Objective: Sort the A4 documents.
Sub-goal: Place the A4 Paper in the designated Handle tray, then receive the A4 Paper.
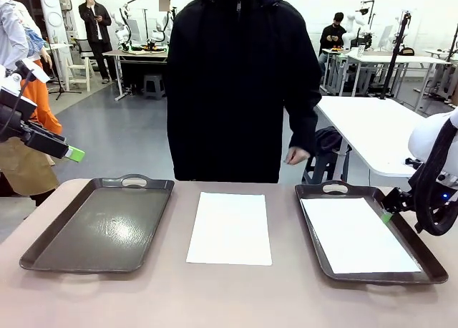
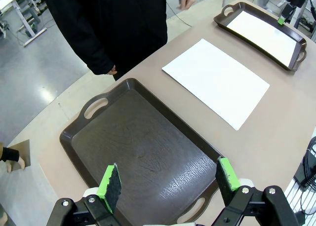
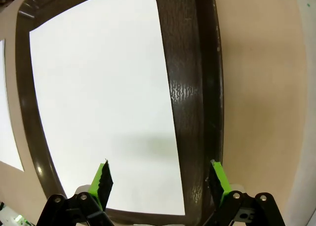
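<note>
One white A4 document (image 1: pixel 230 228) lies flat on the bare table between two dark trays. A second A4 document (image 1: pixel 358 235) lies inside the right tray (image 1: pixel 429 267). My right gripper (image 1: pixel 386 215) hovers low over that tray's right rim, open and holding nothing; in the right wrist view its fingers (image 3: pixel 102 181) straddle the sheet's (image 3: pixel 103 102) edge and the rim (image 3: pixel 190 88). My left gripper (image 2: pixel 169 181) is open and empty, raised above the near end of the left tray (image 2: pixel 143 152); in the front view it (image 1: pixel 71 153) hangs at the far left.
The left tray (image 1: pixel 100 224) holds nothing. A person in a black coat stands at the far edge, with one hand (image 1: pixel 295 156) hanging near the right tray's handle. A white table (image 1: pixel 372 131) stands behind on the right.
</note>
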Tool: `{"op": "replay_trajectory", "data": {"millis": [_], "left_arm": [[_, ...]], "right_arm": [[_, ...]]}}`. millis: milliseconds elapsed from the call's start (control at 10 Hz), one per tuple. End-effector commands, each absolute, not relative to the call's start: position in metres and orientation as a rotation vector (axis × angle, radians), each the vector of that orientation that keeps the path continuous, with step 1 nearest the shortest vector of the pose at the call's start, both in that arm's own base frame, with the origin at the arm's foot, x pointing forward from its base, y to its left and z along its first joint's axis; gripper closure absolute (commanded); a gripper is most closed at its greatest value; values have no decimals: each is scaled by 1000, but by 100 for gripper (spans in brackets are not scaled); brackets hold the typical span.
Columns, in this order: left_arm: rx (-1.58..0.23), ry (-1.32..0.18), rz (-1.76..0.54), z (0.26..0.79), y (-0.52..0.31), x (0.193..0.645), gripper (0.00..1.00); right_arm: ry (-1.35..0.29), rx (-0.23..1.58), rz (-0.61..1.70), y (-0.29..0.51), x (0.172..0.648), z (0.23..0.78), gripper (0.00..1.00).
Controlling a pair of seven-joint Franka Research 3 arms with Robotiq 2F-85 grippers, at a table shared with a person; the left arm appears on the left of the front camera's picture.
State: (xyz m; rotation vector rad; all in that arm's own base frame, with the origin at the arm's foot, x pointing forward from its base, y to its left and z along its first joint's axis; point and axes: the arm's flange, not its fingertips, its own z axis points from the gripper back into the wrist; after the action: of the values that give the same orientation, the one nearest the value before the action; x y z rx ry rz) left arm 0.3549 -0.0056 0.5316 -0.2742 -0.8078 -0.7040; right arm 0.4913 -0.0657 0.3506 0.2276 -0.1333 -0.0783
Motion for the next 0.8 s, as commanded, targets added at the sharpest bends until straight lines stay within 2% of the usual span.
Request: {"op": "replay_trajectory", "data": {"millis": [0, 700], "left_arm": [[-277, -810, -704, 531, -5, 355, 0], [-277, -810, -704, 531, -5, 355, 0]], "right_arm": [[-124, 220, -67, -67, 492, 349, 0], [-124, 220, -67, -67, 492, 349, 0]]}}
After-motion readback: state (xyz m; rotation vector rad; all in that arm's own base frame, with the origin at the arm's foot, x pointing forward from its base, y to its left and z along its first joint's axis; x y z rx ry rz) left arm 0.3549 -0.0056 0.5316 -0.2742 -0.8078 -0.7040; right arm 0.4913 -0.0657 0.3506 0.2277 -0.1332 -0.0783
